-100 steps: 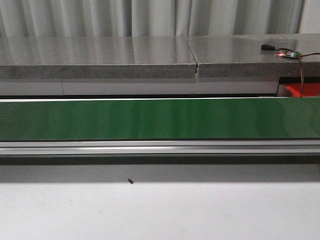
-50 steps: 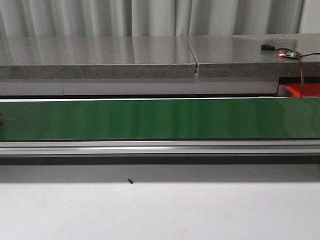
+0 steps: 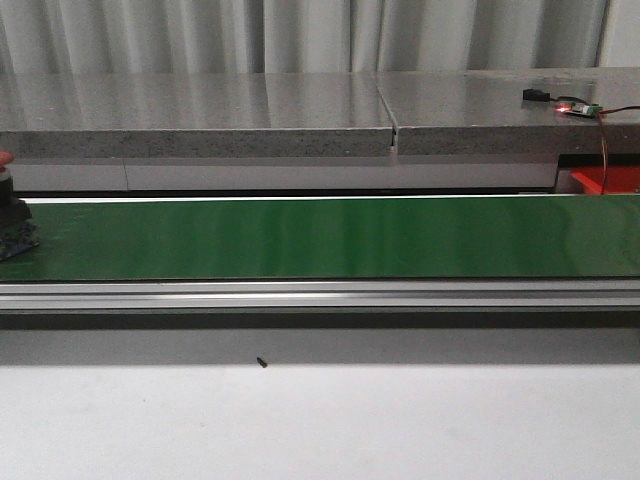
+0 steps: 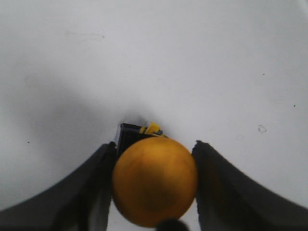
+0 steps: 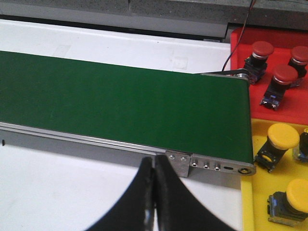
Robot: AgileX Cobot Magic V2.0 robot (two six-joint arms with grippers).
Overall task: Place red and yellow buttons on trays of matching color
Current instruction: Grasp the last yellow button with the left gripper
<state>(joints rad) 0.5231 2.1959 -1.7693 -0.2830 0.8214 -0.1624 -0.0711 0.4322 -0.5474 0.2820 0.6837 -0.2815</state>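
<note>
At the far left, a red-capped button on a dark base (image 3: 12,215) rides the green conveyor belt (image 3: 320,238). The left gripper (image 4: 155,185) is clamped on a round yellow dome-capped button (image 4: 155,186); lift it and set it on the green conveyor belt. The right gripper (image 5: 154,192) is pressed together, empty.

Front camera sits low, facing forward across the white tabletop (image 3: 320,420) to the green conveyor belt (image 3: 330,238). Right wrist camera looks down along that same belt (image 5: 120,103) — the shared part — toward its tray end. Left wrist camera hangs close over bare tabletop (image 4: 154,57).
</note>
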